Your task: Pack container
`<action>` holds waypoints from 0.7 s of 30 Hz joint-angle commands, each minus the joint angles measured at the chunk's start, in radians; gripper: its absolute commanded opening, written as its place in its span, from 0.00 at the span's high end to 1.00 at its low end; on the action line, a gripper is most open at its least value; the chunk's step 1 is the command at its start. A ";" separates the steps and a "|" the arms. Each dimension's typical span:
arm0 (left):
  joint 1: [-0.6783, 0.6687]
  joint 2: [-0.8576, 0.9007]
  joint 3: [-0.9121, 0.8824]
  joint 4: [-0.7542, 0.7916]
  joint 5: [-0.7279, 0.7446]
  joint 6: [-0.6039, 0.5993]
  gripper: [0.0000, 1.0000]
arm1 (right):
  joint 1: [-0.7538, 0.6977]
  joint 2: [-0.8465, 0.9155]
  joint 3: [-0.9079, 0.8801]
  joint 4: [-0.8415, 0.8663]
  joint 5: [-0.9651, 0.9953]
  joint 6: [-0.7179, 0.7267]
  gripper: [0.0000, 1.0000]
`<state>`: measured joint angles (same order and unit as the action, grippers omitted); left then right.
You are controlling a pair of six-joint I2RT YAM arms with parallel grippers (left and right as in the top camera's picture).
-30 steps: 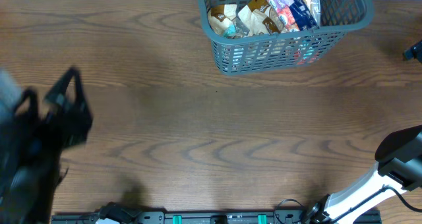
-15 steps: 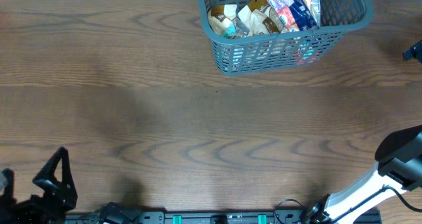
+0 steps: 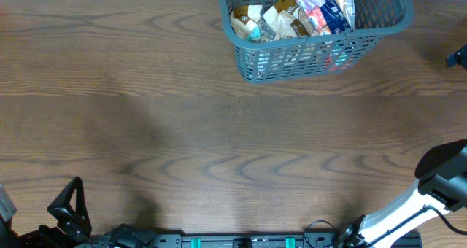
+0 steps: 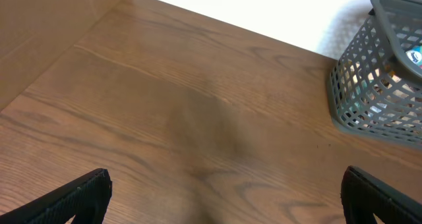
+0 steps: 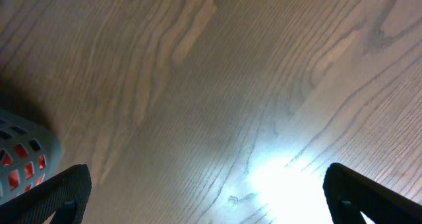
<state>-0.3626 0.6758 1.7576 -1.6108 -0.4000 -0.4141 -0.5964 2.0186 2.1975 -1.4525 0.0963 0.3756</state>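
Wood-grain table (image 3: 182, 131) seen from above: the grey-blue basket (image 3: 252, 62) stands at the far edge, right of centre, with snack packets (image 3: 292, 18) piled inside. The left gripper (image 3: 67, 208) sits at the near left corner, well apart from the basket. The right arm (image 3: 438, 179) shows at the near right.

Left wrist: its fingers (image 4: 82, 194) are spread wide over the wood, with the basket off to the right.

Right wrist: the right gripper (image 5: 208, 184) also has its jaws wide apart, and a basket corner shows at the left edge.
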 commanded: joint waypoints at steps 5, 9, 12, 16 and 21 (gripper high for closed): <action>0.004 -0.002 -0.002 -0.078 -0.009 0.011 0.01 | -0.005 -0.002 -0.002 0.002 0.001 0.013 0.01; 0.004 -0.002 -0.025 -0.078 -0.008 0.015 0.01 | -0.005 -0.002 -0.002 0.002 0.001 0.013 0.01; 0.004 -0.002 -0.071 -0.078 -0.003 0.018 0.01 | -0.005 -0.002 -0.002 0.002 0.001 0.013 0.01; 0.004 -0.002 -0.140 -0.058 0.006 0.024 0.01 | -0.005 -0.002 -0.002 0.002 0.001 0.013 0.01; 0.006 -0.027 -0.217 0.122 0.076 0.238 0.01 | -0.005 -0.002 -0.002 0.002 0.001 0.013 0.01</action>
<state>-0.3622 0.6708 1.5700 -1.5467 -0.3744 -0.3336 -0.5964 2.0186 2.1975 -1.4525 0.0963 0.3756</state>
